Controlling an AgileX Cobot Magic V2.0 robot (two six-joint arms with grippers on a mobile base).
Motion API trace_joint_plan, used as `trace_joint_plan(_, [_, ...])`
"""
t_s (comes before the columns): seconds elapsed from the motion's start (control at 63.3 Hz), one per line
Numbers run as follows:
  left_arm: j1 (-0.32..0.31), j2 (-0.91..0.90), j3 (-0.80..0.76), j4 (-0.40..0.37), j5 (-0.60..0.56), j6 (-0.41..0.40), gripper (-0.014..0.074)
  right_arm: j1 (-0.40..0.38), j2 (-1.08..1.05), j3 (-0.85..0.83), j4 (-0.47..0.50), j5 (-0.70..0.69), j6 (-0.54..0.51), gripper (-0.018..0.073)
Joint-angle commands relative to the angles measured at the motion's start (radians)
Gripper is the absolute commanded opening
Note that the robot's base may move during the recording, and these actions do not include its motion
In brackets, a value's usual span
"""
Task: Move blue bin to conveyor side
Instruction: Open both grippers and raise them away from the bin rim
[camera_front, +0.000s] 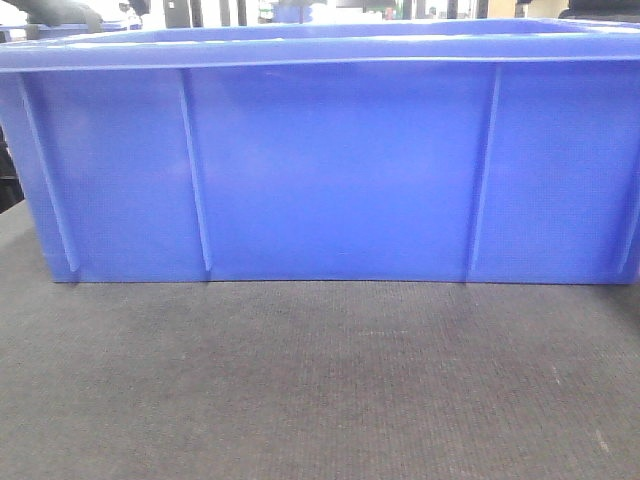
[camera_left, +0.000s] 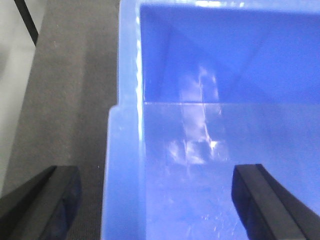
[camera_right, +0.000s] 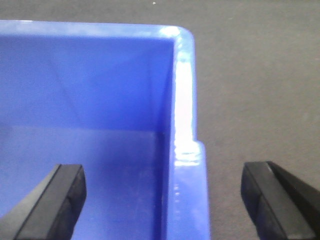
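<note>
The blue bin (camera_front: 320, 165) fills the upper half of the front view, standing on the dark woven conveyor (camera_front: 320, 380). My left gripper (camera_left: 158, 200) is open and straddles the bin's left rim (camera_left: 122, 170): one finger hangs over the belt (camera_left: 70, 100), the other over the bin's inside. My right gripper (camera_right: 165, 200) is open too and straddles the right rim (camera_right: 190, 190), one finger inside the bin, the other over the belt (camera_right: 250, 90). Neither pair of fingers touches the rim. The bin (camera_right: 90, 100) looks empty.
A pale floor strip and a dark frame bar (camera_left: 25, 20) run along the belt's far left edge. Dark machinery and another blue container (camera_front: 60, 25) show behind the bin at the upper left. Bare belt lies in front of the bin.
</note>
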Motion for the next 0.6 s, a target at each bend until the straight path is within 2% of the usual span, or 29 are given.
trace_joint_plan(0.0, [-0.004,-0.036,-0.048,-0.005,0.015,0.001,0.0494,-0.002,-0.054,-0.057,-0.03,0.02,-0.01,0.0477])
trace_joint_plan(0.032, [-0.004,-0.045,-0.066,-0.005,0.031,0.001,0.0468,-0.002,-0.066,-0.081,-0.042,0.034,-0.01,0.0434])
trace_joint_plan(0.095, [-0.004,-0.075,-0.103,-0.005,0.049,0.001,0.034,-0.002,-0.094,-0.125,-0.053,0.07,-0.01,0.032])
trace_joint_plan(0.174, [-0.004,-0.108,-0.145,-0.005,0.054,0.001,0.0164,-0.002,-0.126,-0.192,-0.053,0.098,-0.01,0.0085])
trace_joint_plan(0.253, [-0.004,-0.144,-0.182,-0.005,0.052,0.001,-0.0045,-0.002,-0.16,-0.236,-0.053,0.093,-0.01,-0.0095])
trace_joint_plan(0.348, [-0.004,-0.181,-0.232,-0.005,0.067,0.001,0.0017,-0.002,-0.204,-0.29,-0.037,0.095,-0.01,-0.007])
trace_joint_plan(0.474, [-0.004,-0.235,-0.257,-0.005,0.11,0.001,0.0001,-0.002,-0.276,-0.303,-0.033,0.104,-0.01,-0.0072])
trace_joint_plan(0.585, [-0.004,-0.286,-0.249,-0.005,0.145,0.001,-0.0008,-0.002,-0.333,-0.298,-0.033,0.184,-0.01,-0.0088])
